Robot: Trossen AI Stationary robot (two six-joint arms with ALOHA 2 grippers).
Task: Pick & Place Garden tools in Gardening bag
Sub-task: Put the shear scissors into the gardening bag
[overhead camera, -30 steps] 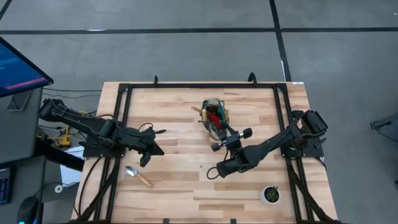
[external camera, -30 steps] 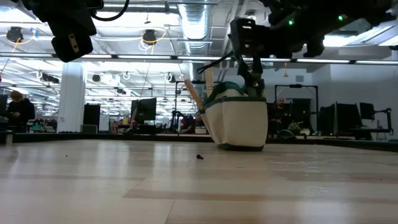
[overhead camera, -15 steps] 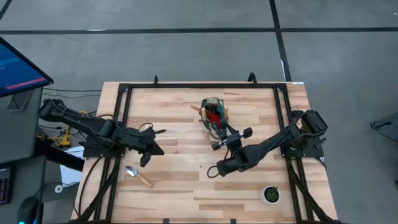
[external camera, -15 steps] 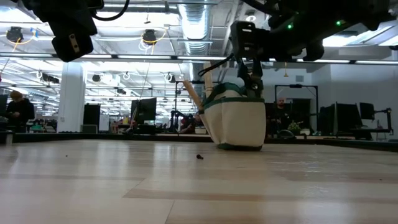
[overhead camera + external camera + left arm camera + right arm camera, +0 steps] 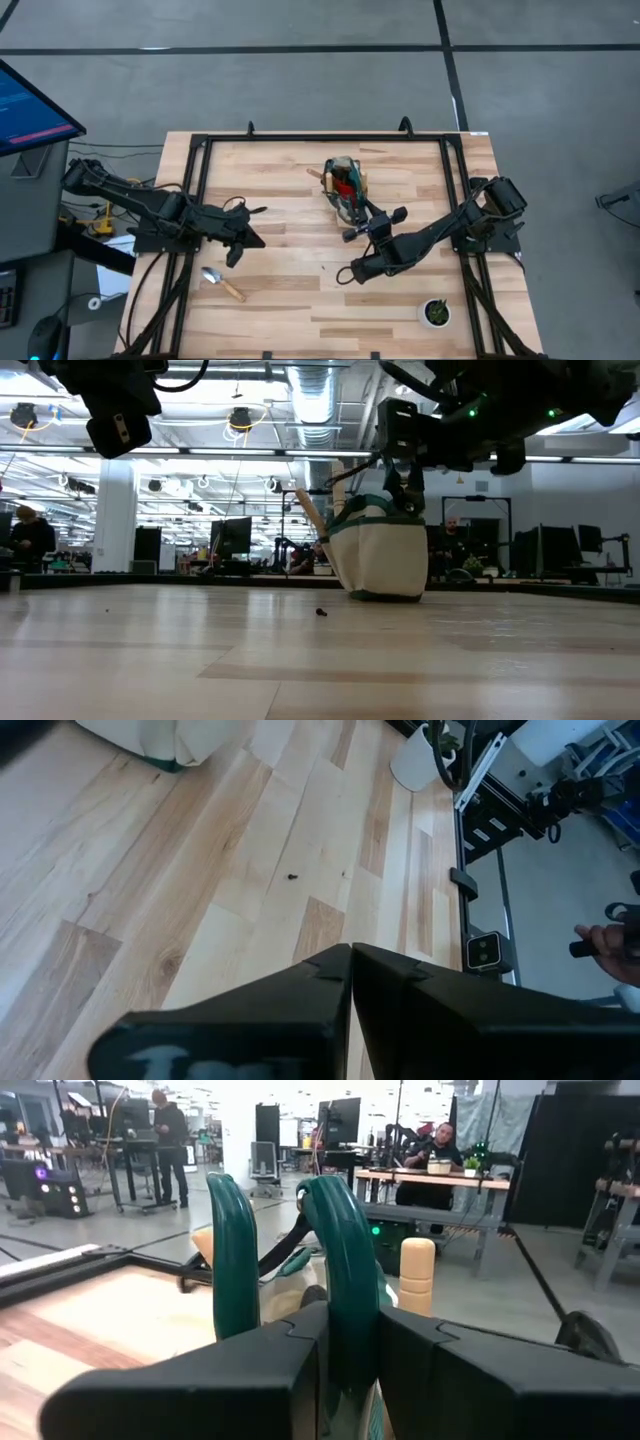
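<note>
The right gripper [image 5: 356, 213] is clenching one green handle [image 5: 345, 1270] of the bag [image 5: 344, 186], which is sitting near the far middle of the table [image 5: 290, 300]. Over the last second the bag has been shifting slightly toward the near side and its handle has been sinking slightly in the low view, so the arm seems to be tugging or straightening the bag rather than loading it. That is probably readying it for the last tool.

One trowel [image 5: 223, 283] is lying outside, near the table's left front corner, well apart from the bag. Its long axis is running diagonally, metal head pointing toward the left edge and wooden handle toward the front right. Wooden handles [image 5: 310, 512] are sticking up out of the bag, leaning outward; how many is hard to tell.

The left gripper [image 5: 243, 238] is hovering just beyond the trowel, fingers pressed together on nothing.
</note>
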